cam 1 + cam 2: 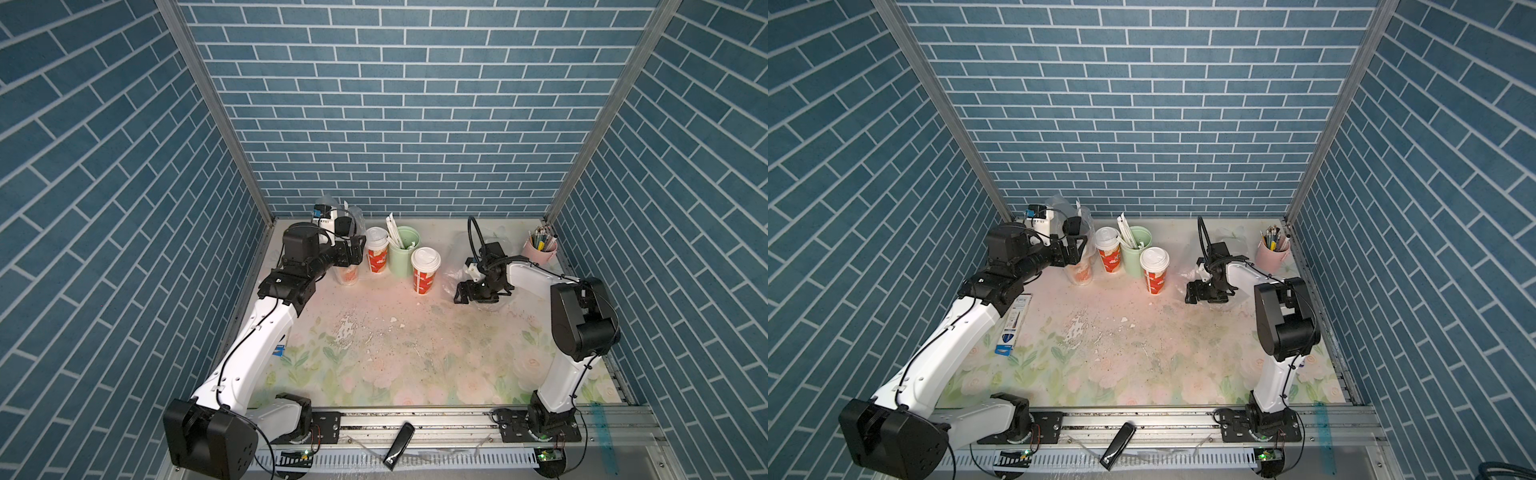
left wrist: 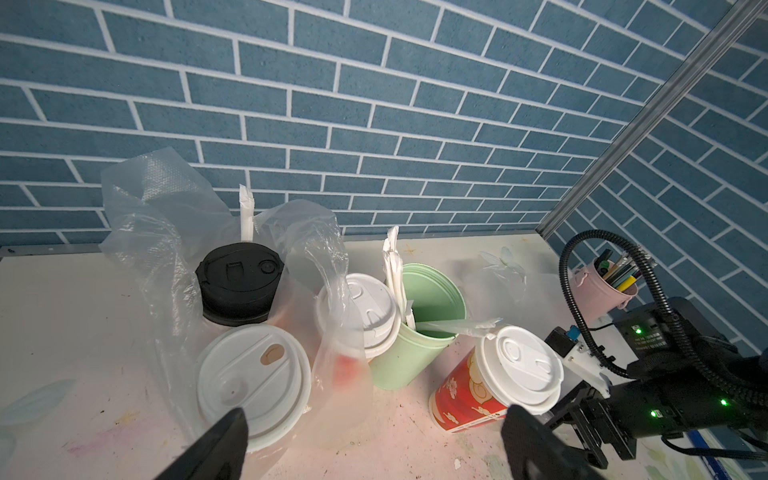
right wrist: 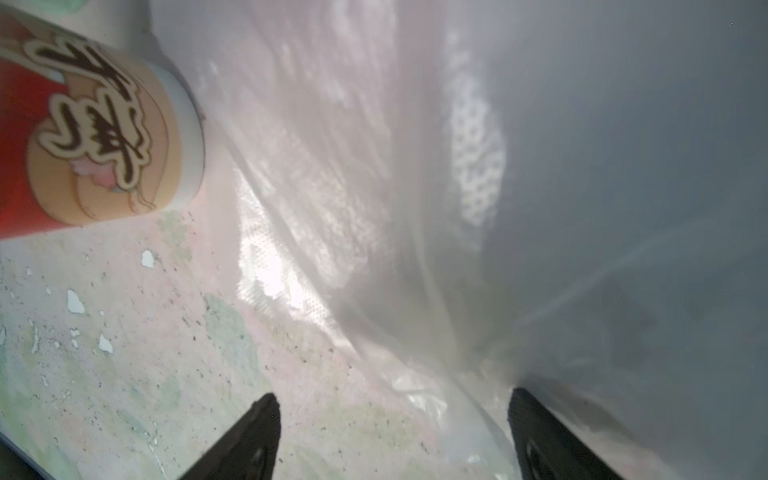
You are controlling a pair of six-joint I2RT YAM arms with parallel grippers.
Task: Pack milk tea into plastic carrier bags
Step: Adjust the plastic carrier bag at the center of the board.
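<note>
1. Left gripper [image 2: 374, 440]: jaws spread and empty, above the first carrier bag [image 2: 166, 232], which holds the black-lidded cup [image 2: 239, 282] and a white-lidded cup [image 2: 253, 382].
2. Right gripper [image 3: 395, 411]: jaws apart, low over the worktop [image 3: 104, 353]; film of the second carrier bag [image 3: 457, 208] lies between them, unclamped.
3. Third cup [image 1: 377, 253] and fourth cup [image 1: 424, 270]: upright and unbagged, flanking the green straw holder [image 1: 404, 253].

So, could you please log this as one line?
left gripper open by bagged cups | right gripper open at empty bag | two loose cups
</note>
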